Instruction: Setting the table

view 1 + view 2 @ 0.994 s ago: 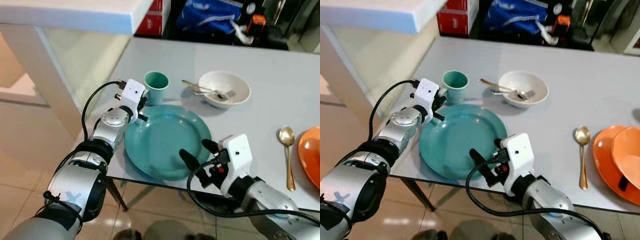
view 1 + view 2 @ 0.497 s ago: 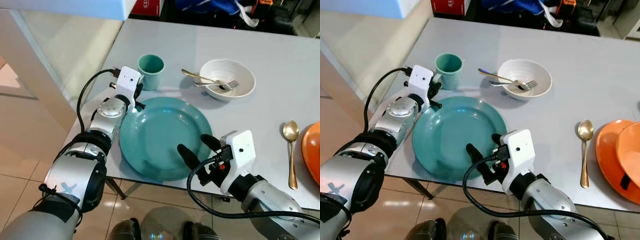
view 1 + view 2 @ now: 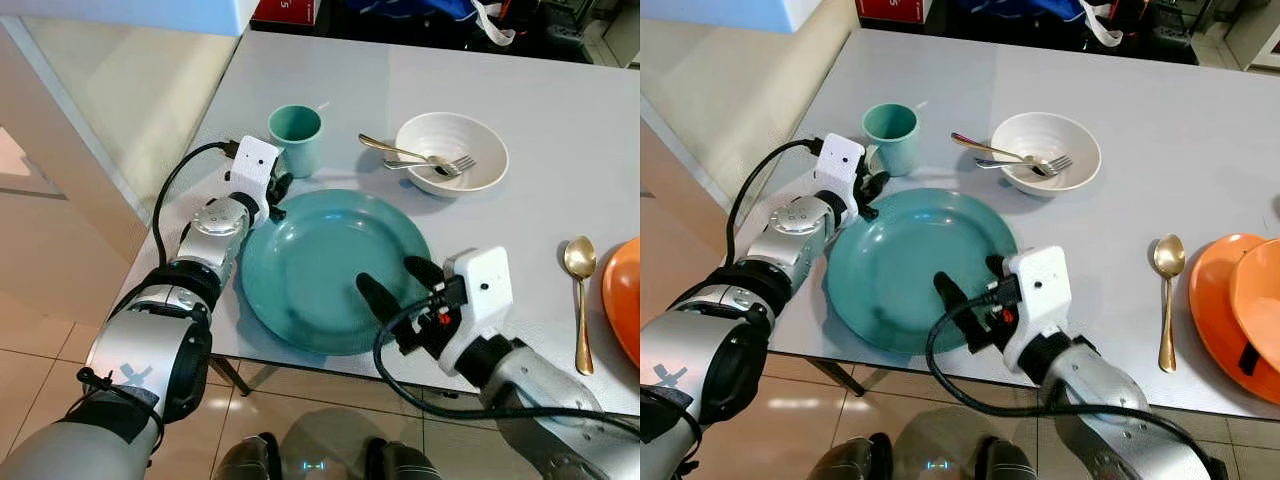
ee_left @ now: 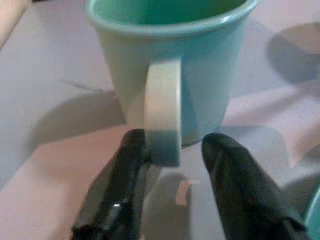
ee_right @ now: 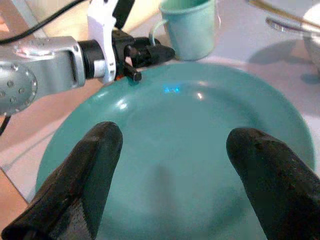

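A teal cup (image 3: pixel 295 138) stands upright on the grey table (image 3: pixel 560 110), its handle (image 4: pixel 162 110) turned toward my left gripper (image 3: pixel 274 194). That gripper is open, one black finger (image 4: pixel 125 175) touching the handle's side and the other finger (image 4: pixel 235 170) a little apart from it. A large teal plate (image 3: pixel 320 260) lies just in front of the cup at the table's near left. My right gripper (image 3: pixel 395 282) hovers open over the plate's near rim, its fingers (image 5: pixel 90 170) spread wide and holding nothing.
A white bowl (image 3: pixel 452 152) with a fork and a spoon (image 3: pixel 425 160) in it stands behind the plate. A gold spoon (image 3: pixel 580 300) and an orange plate (image 3: pixel 625 310) lie at the right. The table's left edge drops to a tiled floor (image 3: pixel 40 330). A white counter (image 3: pixel 120 12) juts in at the far left.
The camera has shifted a little. My right gripper has moved slightly forward over the plate's near rim. My left gripper stays at the cup's handle.
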